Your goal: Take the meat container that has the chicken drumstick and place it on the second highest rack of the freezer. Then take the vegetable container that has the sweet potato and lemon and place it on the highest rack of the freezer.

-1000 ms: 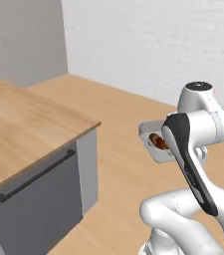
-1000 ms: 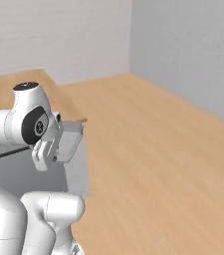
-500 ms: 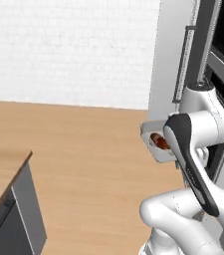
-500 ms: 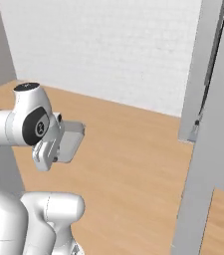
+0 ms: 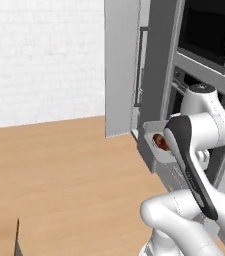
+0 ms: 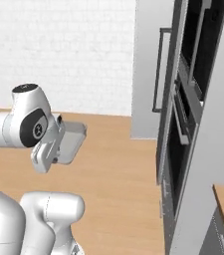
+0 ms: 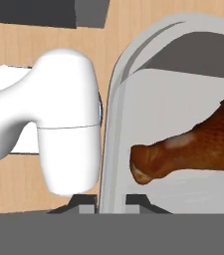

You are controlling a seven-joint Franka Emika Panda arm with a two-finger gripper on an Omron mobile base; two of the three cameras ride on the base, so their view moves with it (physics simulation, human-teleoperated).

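My gripper (image 7: pixel 109 201) is shut on the rim of the meat container (image 7: pixel 114 124), a shallow light-grey tray. The reddish-brown chicken drumstick (image 7: pixel 193 149) lies inside it. In the left base view the meat container (image 5: pixel 150 136) juts left from the hand at chest height, the chicken drumstick (image 5: pixel 159 141) showing in it. From the right the meat container (image 6: pixel 71 142) shows its underside. The freezer (image 5: pixel 121 65) is a tall grey slab with a long black bar handle (image 5: pixel 139 65) ahead; its racks are hidden. The vegetable container, sweet potato and lemon are out of view.
Black-glass wall ovens (image 6: pixel 195 55) stand to the right of the grey freezer (image 6: pixel 148 64). A broad grey panel (image 6: pixel 210 149) rises close on the right. Open wooden floor (image 5: pixel 59 175) stretches to the white brick wall (image 5: pixel 39 55).
The whole picture has swung as the base turns: the wooden counter has mostly left the views and the grey freezer and ovens have come in. The container stays in the grip.
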